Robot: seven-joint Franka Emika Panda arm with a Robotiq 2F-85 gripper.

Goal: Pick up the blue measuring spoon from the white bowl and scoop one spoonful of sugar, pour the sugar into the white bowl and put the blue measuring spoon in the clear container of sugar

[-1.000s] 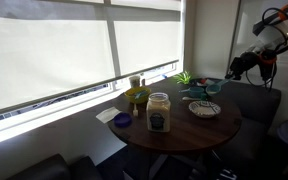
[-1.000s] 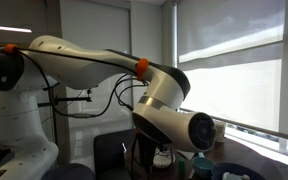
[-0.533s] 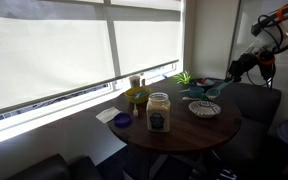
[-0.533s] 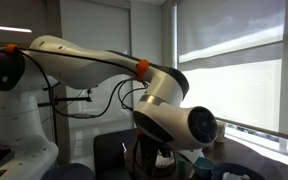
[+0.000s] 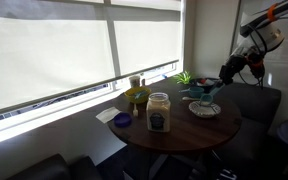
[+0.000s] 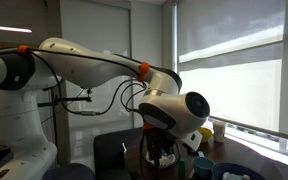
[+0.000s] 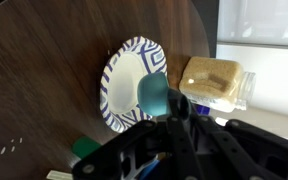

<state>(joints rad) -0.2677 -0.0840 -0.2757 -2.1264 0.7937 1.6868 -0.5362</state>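
two steps done, I'd say: no sugar heap shows in the white bowl (image 7: 110,95), and the blue measuring spoon (image 7: 152,92) isn't in the clear container of sugar (image 7: 212,82). So pour and drop-off are left, and the pick-up and scoop are done.
pincer (image 7: 172,108): hangs by the bowl's edge in the wrist view. It's gripping the spoon.
blue measuring spoon: the teal head overlaps the bowl on the jar side, right against the pincer tip. Held in the air.
white bowl: sits on the desk (image 7: 44,60), with a patterned rim and a white inside.
clear container of sugar: just beside the bowl, with the pale sugar (image 7: 206,72) visible through it.
wrist view and first exterior view: the spoon and the inside of the bowl.
exterior view only: the pincer (image 5: 227,78) looks raised off the desk (image 5: 184,132), to one side of the bowl (image 5: 194,108) and not down in it. The jar (image 5: 159,113) stands upright with its dark label.
exterior view, arm side: the arm (image 6: 94,65) fills the frame, and the bowl shows beneath the pincer, but the jar doesn't.
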